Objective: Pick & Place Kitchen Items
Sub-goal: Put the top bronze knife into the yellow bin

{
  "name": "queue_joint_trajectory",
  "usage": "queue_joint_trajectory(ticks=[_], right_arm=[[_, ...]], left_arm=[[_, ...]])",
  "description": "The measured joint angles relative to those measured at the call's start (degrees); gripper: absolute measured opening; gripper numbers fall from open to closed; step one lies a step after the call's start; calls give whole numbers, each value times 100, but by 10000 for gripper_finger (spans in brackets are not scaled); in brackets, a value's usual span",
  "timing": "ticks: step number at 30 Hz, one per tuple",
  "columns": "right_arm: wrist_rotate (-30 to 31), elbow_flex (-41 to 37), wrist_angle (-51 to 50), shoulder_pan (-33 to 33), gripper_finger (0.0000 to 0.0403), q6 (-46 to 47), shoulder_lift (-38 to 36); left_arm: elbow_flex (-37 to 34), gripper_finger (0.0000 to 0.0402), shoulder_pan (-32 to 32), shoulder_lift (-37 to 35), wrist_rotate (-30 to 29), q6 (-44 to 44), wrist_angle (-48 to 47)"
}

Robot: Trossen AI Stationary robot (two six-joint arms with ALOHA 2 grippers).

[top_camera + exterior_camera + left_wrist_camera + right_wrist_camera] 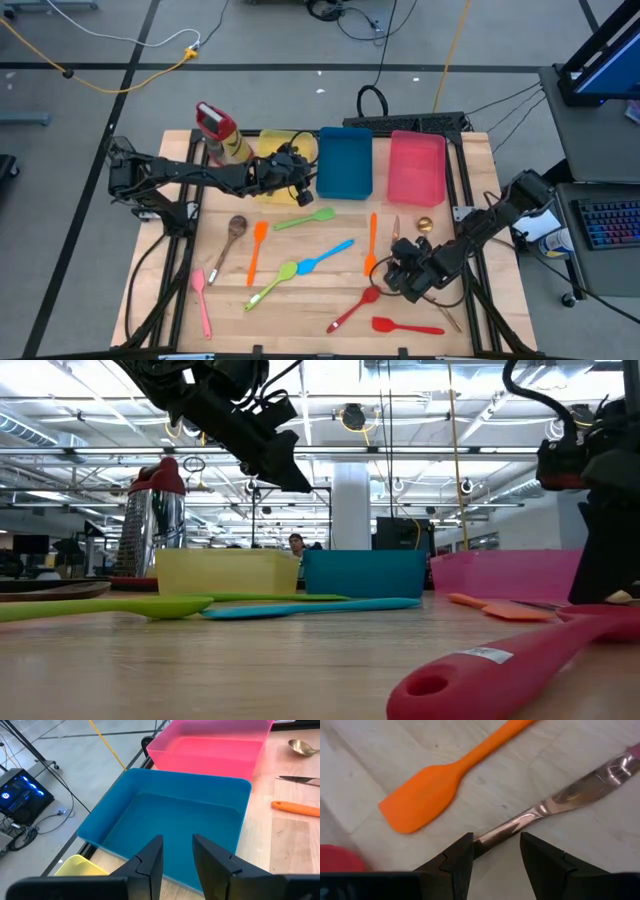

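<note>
The kitchen items lie scattered over the lower half of the wooden table [300, 310] in the high view: an orange spatula [372, 243] right of centre, a blue spoon [325, 256] and a green spoon [272, 283] at centre, another green spoon [304, 218] above them, an orange spoon [255, 250], a wooden spoon [229, 244] and a pink spatula [201, 297] to the left, and two red utensils [354, 309] along the lower edge.

A copper-coloured metal utensil [555, 802] lies on the wood just beside the orange spatula [440, 785]. The right gripper [496, 851] is low over it at the lower right of the high view, its fingers parted, the utensil's narrow end lying between them; whether they touch it I cannot tell.

The left gripper [177, 851] hangs above and just left of the blue tray [170, 820] at upper centre, fingers slightly apart and holding nothing. A yellow tray [275, 150] sits to its left, a pink tray [415, 168] to its right.
</note>
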Motion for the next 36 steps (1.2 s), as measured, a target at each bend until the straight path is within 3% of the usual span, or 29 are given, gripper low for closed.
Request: queue_joint_trajectory(ticks=[12, 21, 36], right_arm=[[-87, 4, -299, -405, 155, -222, -3], [-907, 24, -727, -831, 155, -1107, -18], [-1334, 7, -213, -409, 140, -2298, -10]], left_arm=[[0, 106, 0, 0, 4, 1, -20], [0, 106, 0, 2, 9, 23, -49], [0, 106, -18, 2, 27, -79, -73]])
